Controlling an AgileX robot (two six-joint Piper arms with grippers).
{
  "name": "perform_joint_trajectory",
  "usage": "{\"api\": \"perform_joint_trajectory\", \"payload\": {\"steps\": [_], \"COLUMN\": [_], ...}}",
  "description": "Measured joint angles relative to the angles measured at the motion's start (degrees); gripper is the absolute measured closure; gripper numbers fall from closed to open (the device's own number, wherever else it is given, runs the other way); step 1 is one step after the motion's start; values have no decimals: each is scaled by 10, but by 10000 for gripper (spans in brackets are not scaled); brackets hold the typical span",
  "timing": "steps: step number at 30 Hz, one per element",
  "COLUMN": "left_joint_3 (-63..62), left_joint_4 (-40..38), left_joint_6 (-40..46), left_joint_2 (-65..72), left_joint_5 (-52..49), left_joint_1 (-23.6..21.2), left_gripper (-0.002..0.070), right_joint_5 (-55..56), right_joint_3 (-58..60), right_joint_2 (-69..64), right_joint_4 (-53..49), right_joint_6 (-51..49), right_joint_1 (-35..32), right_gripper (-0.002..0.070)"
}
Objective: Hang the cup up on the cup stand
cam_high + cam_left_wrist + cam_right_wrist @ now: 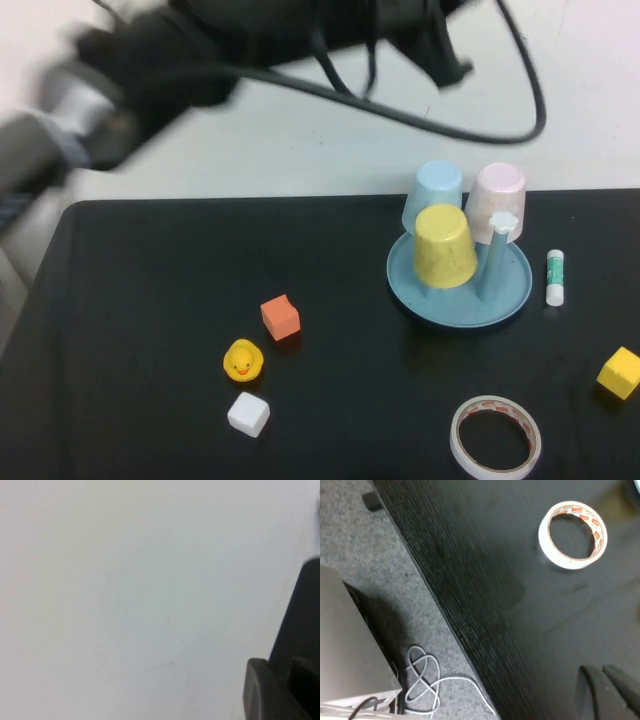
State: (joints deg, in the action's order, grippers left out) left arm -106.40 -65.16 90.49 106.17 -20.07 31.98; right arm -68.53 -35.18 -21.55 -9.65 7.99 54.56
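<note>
Nearest the raised camera, at the front edge of the black surface [150,420], lies a roll of white tape [496,437], flat on its side. Behind it and toward the robot's left sit a white cube [248,414], a yellow rubber duck [243,361] and an orange cube [281,317]. A yellow cube [619,372] sits at the far right, and a glue stick [555,277] lies just beside the cup stand [510,295].

The cup [445,246], a plain yellow tumbler, sits upside down over a peg at the front of the stand. Its long axis is nearly upright, leaning slightly; the closed base faces up and toward the camera, the open mouth down toward the tray. A pale blue cup [436,192] and a pale pink cup [497,199] hang the same way behind it, and one white-capped peg [503,222] stands bare.

The left end effector [280,690] is raised well above and behind the surface, blurred in the overhead view, holding nothing; its fingers are nearly pressed together. The right end effector [612,690] hangs low over the near right edge of the surface, fingers pressed together, empty.

Judging by this, the cup appears hung. A good finish means drawing the left arm clear without brushing the cups.
</note>
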Motion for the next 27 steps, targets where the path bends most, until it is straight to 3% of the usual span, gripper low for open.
{"api": "perform_joint_trajectory", "payload": {"steps": [10, 14, 27], "left_joint_3": [2, 55, 430], "left_joint_4": [319, 404, 420], "left_joint_6": [-300, -390, -459], "left_joint_2": [-200, -297, -564], "left_joint_5": [-131, -143, 23], "left_joint_1": [1, 1, 1], "left_gripper": [640, 645, 655], "right_joint_5": [16, 19, 23], "right_joint_3": [0, 0, 0], "right_joint_2": [0, 0, 0], "right_joint_4": [34, 41, 41], "right_joint_6": [0, 0, 0], "right_joint_1": [0, 0, 0], "right_gripper": [676, 676, 676]}}
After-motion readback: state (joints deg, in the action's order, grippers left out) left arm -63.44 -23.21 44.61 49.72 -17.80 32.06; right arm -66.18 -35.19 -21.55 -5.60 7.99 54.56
